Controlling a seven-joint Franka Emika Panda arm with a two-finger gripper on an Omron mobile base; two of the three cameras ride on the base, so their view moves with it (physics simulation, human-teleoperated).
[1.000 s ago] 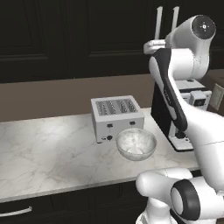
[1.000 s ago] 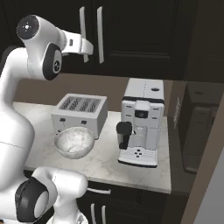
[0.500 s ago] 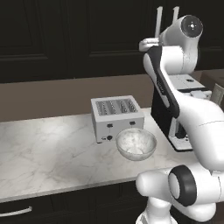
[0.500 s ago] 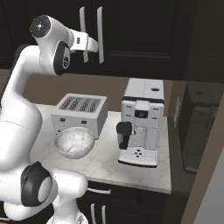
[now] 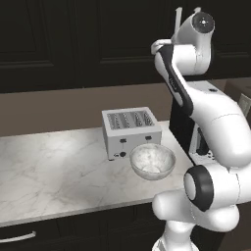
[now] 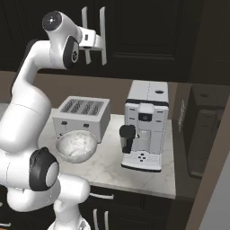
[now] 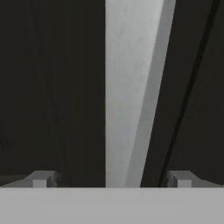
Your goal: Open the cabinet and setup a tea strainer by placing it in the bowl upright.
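The dark cabinet [image 6: 143, 31] hangs above the counter with both doors shut. My gripper [image 6: 99, 41] is raised to the doors' two silver bar handles and stands open. In the hand view one bar handle [image 7: 127, 87] runs upright, very close, between the two fingertips of my gripper [image 7: 111, 180], apart from both. Which of the two handles it is I cannot tell. The frosted bowl [image 5: 152, 161] sits on the counter in front of the toaster, also seen in the right base view as the bowl [image 6: 76, 146]. The tea strainer is hidden.
A silver toaster [image 5: 131, 132] stands on the marble counter [image 5: 49, 166] behind the bowl. A white coffee machine [image 6: 144, 126] stands to its right. A tall dark unit [image 6: 206, 112] bounds the counter's right end. Dark drawers [image 5: 17, 238] run below the counter.
The arm has swung up and toward the cabinet, bringing the hand closer to the bar handles. The jaws have stayed open; bowl and toaster have not moved.
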